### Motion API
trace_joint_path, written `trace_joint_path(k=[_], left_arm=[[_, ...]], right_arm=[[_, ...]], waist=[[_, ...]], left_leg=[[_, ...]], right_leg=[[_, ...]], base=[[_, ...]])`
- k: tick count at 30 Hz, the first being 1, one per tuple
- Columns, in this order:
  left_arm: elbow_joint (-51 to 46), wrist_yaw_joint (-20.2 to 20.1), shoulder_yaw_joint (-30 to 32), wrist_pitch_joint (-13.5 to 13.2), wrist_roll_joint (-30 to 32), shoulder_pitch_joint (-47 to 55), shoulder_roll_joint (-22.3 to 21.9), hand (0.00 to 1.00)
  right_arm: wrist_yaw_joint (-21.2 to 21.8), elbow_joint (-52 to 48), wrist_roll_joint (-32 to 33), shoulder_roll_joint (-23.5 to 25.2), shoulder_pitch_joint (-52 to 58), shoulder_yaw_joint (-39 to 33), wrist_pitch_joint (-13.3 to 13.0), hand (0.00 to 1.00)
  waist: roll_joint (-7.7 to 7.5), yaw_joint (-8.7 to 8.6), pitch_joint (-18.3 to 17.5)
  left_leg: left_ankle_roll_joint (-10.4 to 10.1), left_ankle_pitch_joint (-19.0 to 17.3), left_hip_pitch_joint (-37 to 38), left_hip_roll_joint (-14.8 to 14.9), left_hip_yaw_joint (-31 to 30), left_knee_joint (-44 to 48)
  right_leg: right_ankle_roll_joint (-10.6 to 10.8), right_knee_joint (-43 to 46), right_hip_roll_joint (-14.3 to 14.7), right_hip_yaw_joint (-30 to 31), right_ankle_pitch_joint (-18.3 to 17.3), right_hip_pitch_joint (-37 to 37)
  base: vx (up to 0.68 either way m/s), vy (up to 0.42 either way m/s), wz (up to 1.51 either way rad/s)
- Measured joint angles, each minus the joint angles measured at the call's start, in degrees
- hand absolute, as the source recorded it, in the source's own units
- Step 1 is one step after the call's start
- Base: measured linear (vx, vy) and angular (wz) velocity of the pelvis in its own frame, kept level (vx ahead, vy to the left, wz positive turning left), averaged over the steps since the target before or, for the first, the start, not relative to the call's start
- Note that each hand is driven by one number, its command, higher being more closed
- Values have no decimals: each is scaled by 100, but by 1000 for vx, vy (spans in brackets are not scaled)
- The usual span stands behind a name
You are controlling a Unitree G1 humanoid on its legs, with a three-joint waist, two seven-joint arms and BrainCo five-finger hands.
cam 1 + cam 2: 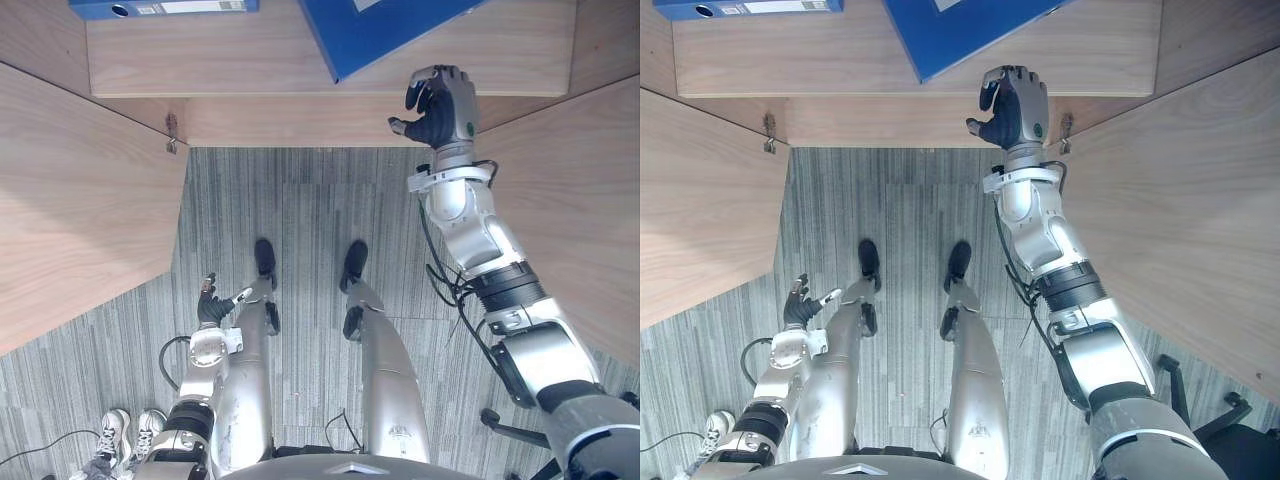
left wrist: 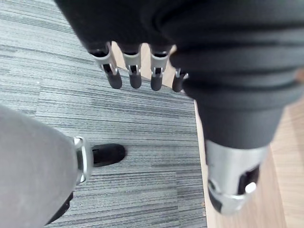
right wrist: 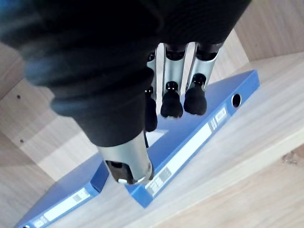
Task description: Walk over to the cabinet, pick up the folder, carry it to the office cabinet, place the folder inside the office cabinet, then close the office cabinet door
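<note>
Blue flat rectangular folder [image 1: 375, 30] is lying on the light wooden cabinet shelf [image 1: 200, 60], skewed so that one corner is pointing at the shelf's front edge. Second blue folder with a white spine label [image 1: 160, 8] is lying on the same shelf, well apart toward the robot's left. Right hand [image 1: 440, 105] is hovering at the shelf's front edge, near the skewed folder's front corner and apart from it in the eye views. Its fingers [image 3: 171, 102] are curled in toward the thumb, holding nothing, and are pointing over the folder's labelled spine in the right wrist view. Left hand [image 1: 212, 305] is hanging low over the grey striped carpet [image 1: 300, 200], its fingers [image 2: 135, 78] relaxed and empty. Wooden cabinet doors are standing open on both sides: left door [image 1: 80, 200], right door [image 1: 570, 200]. Person's white shoes [image 1: 120, 430] are standing on the carpet at the robot's lower left.
</note>
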Motion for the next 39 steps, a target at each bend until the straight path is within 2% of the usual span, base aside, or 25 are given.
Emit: trace_joint_path(k=[6, 11, 21, 31, 34, 39], left_arm=[[20, 6, 64, -7, -3, -32, 4, 0], [73, 92, 206, -8, -12, -39, 10, 0], [97, 101, 233, -30, -137, -54, 12, 0], [28, 109, 178, -83, -311, -73, -3, 0], [-75, 128, 167, -87, -360, -71, -5, 0], [-308, 153, 113, -147, -363, -71, -12, 0]], right_arm=[[8, 637, 32, 59, -475, 229, 5, 100], [7, 1279, 448, 11, -1217, 318, 72, 100], [9, 1994, 1074, -208, -1993, 527, 98, 100], [9, 2459, 1434, -251, -2360, 528, 106, 100], [4, 2463, 1496, -276, -2385, 530, 105, 100], [2, 2469, 1607, -261, -2699, 604, 100, 100]], waist=[[-3, 93, 2], [-10, 103, 6], [-13, 149, 9], [2, 198, 20], [6, 201, 45], [42, 257, 140]], left_leg=[[14, -49, -320, 6, -37, 192], [34, -65, -677, 16, -77, 359], [10, -78, -953, -6, -157, 386], [21, -13, -1023, -62, -213, 268], [-36, 29, -1024, -72, -181, 101], [3, 104, -1073, -86, -148, 76]], right_leg=[[-32, 176, -26, -14, -27, -299], [-37, 283, -44, -36, -24, -599], [-65, 482, -133, -170, -131, -856], [-76, 612, -218, -266, -251, -977], [-79, 662, -281, -348, -309, -1011], [-83, 743, -327, -355, -347, -1110]], base=[[3, -3, 1], [2, -4, 1], [18, -25, 7], [40, -28, 7], [26, -24, 18], [23, -20, 6]])
